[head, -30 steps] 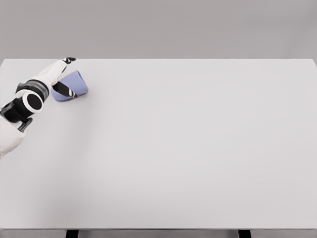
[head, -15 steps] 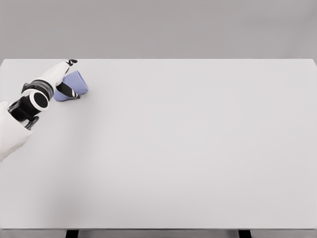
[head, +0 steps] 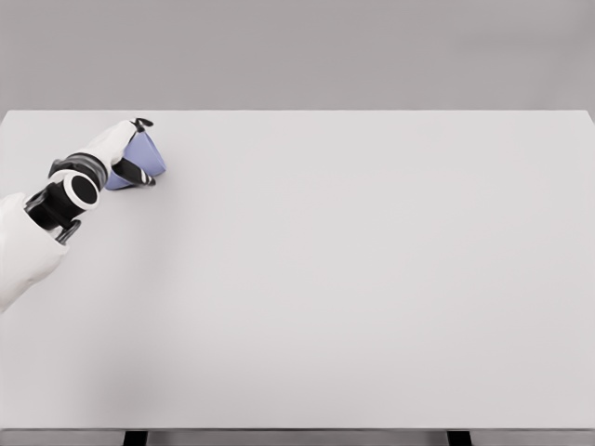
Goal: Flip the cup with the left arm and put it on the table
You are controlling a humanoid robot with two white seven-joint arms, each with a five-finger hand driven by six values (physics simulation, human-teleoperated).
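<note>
— Since a second ago the arm has swung further in over the table, and more of the cup is hidden behind the hand now.

— How is the left hand (head: 125, 153) set?

— Closed around the blue cup (head: 149, 156); one dark-tipped finger (head: 141, 123) arches over its top, another runs underneath.

— And the cup itself?

— Tilted, lying right of the palm, wedged between those fingers. Whether it touches the white table (head: 353, 279) I cannot tell.

— Beyond that?

— Table stretching away to the hand's right.
</note>
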